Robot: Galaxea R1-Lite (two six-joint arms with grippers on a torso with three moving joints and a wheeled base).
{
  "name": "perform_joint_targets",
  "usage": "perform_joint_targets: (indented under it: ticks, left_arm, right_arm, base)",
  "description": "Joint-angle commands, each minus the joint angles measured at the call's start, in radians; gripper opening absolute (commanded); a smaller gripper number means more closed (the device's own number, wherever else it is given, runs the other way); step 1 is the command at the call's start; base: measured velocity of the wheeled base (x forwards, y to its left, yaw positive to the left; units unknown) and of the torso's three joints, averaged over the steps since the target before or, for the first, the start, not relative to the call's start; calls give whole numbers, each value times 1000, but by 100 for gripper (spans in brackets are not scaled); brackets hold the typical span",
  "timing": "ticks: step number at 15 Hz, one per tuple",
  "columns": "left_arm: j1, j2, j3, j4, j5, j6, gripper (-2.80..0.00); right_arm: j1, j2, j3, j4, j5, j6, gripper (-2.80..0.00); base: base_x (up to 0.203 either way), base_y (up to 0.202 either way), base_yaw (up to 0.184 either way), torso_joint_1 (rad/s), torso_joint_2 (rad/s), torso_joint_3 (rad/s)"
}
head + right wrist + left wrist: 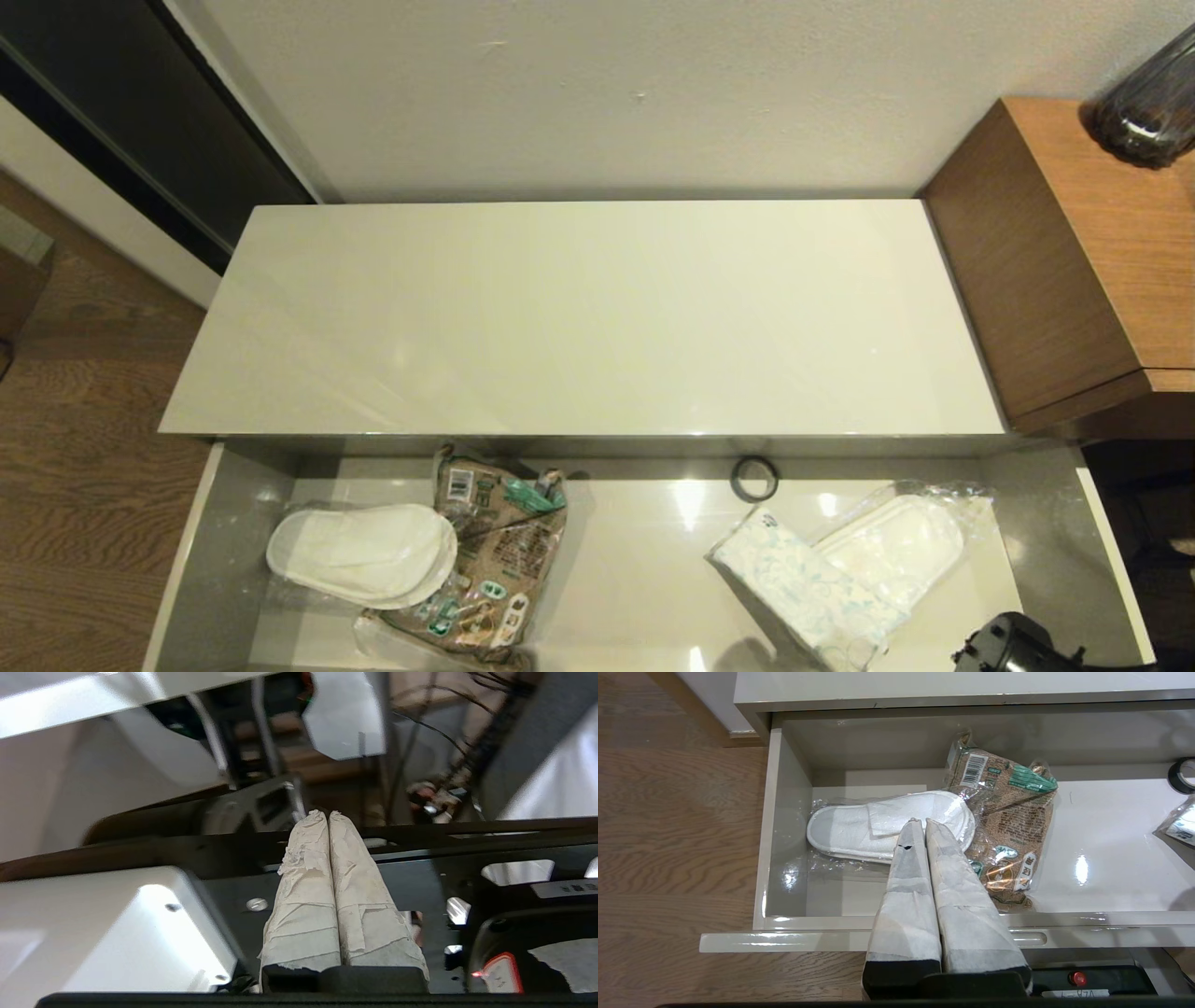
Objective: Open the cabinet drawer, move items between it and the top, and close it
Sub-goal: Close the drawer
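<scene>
Two hands are empty, fingers pressed together. Left hand (pixel 920 821) hovers above the drawer (pixel 784 826) front, aimed at the left slippers (pixel 859 828), probably the next pick. Right hand (pixel 322 813) is moving low, facing the robot's base. Drawer is pulled fully out. Tissue pack (pixel 808 583) overlaps the second slippers (pixel 910 541) at its right. Top (pixel 588 317) carries nothing, so transfers have not begun.

Black end effector (pixel 922 821) bases – fingers (pixel 310 877) wrapped in white tape.
</scene>
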Motion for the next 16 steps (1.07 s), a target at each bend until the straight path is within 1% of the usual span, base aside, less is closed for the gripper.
perform_joint_targets:
  ticks: [1,4,6,9,11,14,15,16]
  left_arm:
    - [0,0,0,0,0,0,-280]
    - [0,0,0,0,0,0,-280]
    - [0,0,0,0,0,0,-280]
    - [0,0,0,0,-1,0,-280]
    - [0,0,0,0,0,0,-280]
    - [0,0,0,0,0,0,-280]
    - [0,0,0,0,0,0,-280]
    - [0,0,0,0,0,0,-280]
  right_arm:
    - [0,60,2,2,-6,5,-280]
    - [0,85,-22,0,-9,11,-280]
    - [0,114,-34,-18,-11,29,-280]
    - [0,162,-38,-44,-18,33,-280]
    - [-1,191,-47,-47,-63,33,-280]
    - [-5,182,-70,-49,-110,35,-280]
    - [-8,182,-83,-53,-149,41,-280]
    - [-12,192,-94,-78,-179,75,-280]
  base:
    - [0,0,0,0,0,0]
    - [0,0,0,0,0,0]
    - [0,0,0,0,0,0]
    - [0,0,0,0,0,0]
    - [0,0,0,0,0,0]
    - [0,0,0,0,0,0]
    - [0,0,0,0,0,0]
    - [0,0,0,0,0,0]
